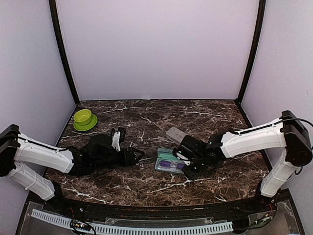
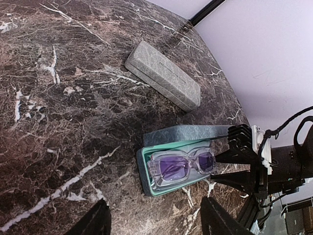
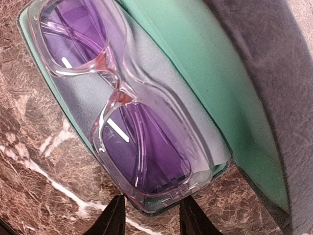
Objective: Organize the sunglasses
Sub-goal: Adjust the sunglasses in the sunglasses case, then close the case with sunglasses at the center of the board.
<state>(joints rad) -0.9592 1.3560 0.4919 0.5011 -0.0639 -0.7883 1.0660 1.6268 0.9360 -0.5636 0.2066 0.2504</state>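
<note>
The sunglasses (image 3: pixel 142 147), clear-framed with purple lenses, lie lenses-up inside an open grey case with teal lining (image 3: pixel 195 88), on a pale grey cloth (image 3: pixel 161 63). The case sits at the table's middle (image 1: pixel 160 166), its lid (image 2: pixel 186 134) raised on the far side. My right gripper (image 3: pixel 152 218) is open at the right end of the case (image 1: pixel 188 170), its tips straddling that end of the glasses without holding them. My left gripper (image 2: pixel 156 225) is open and empty, hovering left of the case (image 1: pixel 138 156) and pointing at the sunglasses (image 2: pixel 181 166).
A second grey case (image 1: pixel 175 133), shut, lies just behind the open one (image 2: pixel 164 73). A green bowl (image 1: pixel 84 119) stands at the back left. White walls enclose the dark marble table (image 1: pixel 146 186).
</note>
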